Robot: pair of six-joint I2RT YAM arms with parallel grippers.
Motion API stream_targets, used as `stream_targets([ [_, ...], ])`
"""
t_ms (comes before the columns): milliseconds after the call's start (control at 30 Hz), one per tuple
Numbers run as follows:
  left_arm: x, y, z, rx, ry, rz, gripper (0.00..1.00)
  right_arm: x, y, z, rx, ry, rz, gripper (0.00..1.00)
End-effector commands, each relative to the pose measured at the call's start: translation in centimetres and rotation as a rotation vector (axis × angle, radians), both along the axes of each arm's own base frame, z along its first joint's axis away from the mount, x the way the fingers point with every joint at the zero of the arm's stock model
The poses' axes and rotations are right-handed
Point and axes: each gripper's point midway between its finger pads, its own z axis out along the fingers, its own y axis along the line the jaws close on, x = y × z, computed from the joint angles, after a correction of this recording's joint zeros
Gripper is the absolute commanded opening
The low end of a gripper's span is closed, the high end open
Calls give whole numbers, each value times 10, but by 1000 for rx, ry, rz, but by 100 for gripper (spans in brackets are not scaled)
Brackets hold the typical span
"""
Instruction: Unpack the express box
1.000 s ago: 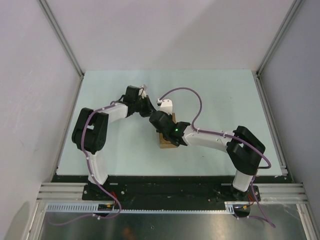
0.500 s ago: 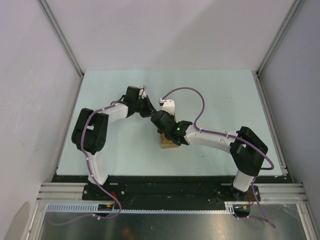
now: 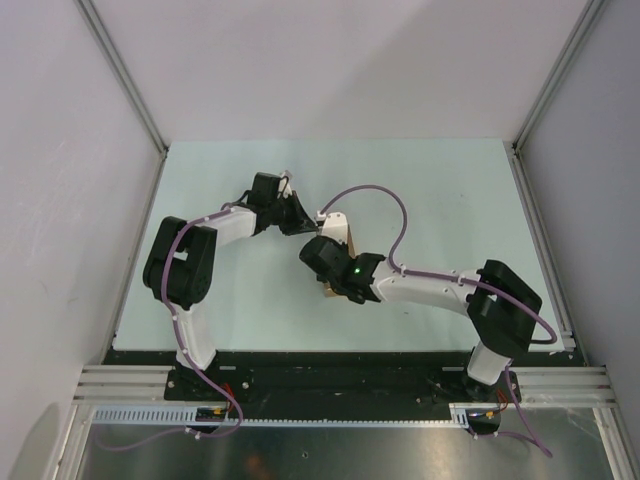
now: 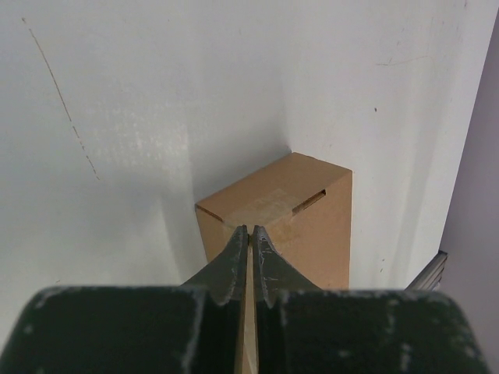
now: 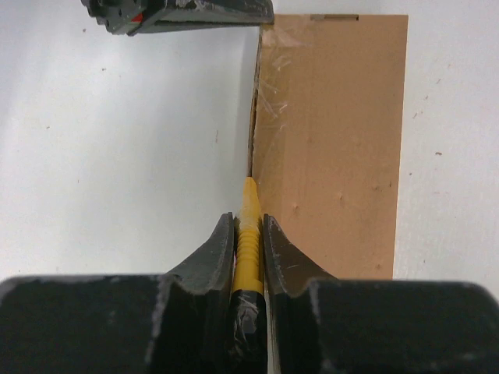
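right tool (image 5: 248, 227): clamped on yellow utility knife (image 5: 248, 209) | knife tip right at long side edge of express box (image 5: 335, 148), box runs straight ahead | left tool (image 4: 249, 234): shut, nothing obviously held, at box's far end

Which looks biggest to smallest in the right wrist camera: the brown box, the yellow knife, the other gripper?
1. express box, biggest by far.
2. left gripper, cut off by the top edge.
3. yellow knife, a thin strip.
The last two look close and only partly show, so unsure.
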Motion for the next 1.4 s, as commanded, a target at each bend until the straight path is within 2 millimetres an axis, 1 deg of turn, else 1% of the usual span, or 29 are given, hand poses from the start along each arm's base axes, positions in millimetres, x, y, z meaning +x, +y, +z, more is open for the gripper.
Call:
stream_targets([
  [0,-10,45,-59,232,91,120,5,-34,-22,-17,-103,83,26,0],
  [33,-11,46,-60,235,93,122,5,-35,-23,-13,-103,74,25,0],
  [233,-10,47,-59,238,89,127,5,-45,-25,-9,-95,93,30,0],
  [400,-8,47,-56,244,79,127,5,-60,-29,-13,-103,135,49,0],
  [500,-8,48,-57,251,78,130,5,-65,-35,-11,-117,142,59,0],
  [533,-8,49,-57,254,75,131,5,-68,-39,-14,-129,147,64,0],
  [633,-7,49,-57,255,71,128,5,-72,-43,-11,-124,153,85,0],
  [667,-7,48,-56,254,69,126,5,-75,-46,-14,-129,158,93,0],
  [800,-7,48,-56,254,68,122,5,-77,-50,-16,-138,161,106,0],
  [900,-8,45,-51,237,63,110,5,-72,-52,-15,-132,156,94,0],
  [967,-8,40,-43,210,52,92,7,-67,-52,-13,-119,149,81,0],
  [1033,-5,34,-31,180,30,71,13,-58,-56,-11,-110,144,57,0],
  [1133,5,26,-4,145,-33,45,19,-47,-64,-7,-106,130,39,0],
  [1167,9,24,5,136,-57,41,19,-46,-64,-6,-106,126,43,0],
  [1200,11,24,9,136,-70,37,20,-46,-66,-6,-120,120,63,0],
  [1233,13,24,10,139,-77,38,21,-44,-64,1,-100,103,77,0],
  [1300,15,23,11,130,-75,35,22,-49,-57,3,-81,97,144,0],
  [1367,16,21,17,114,-83,26,22,-53,-51,7,-69,81,225,0],
])
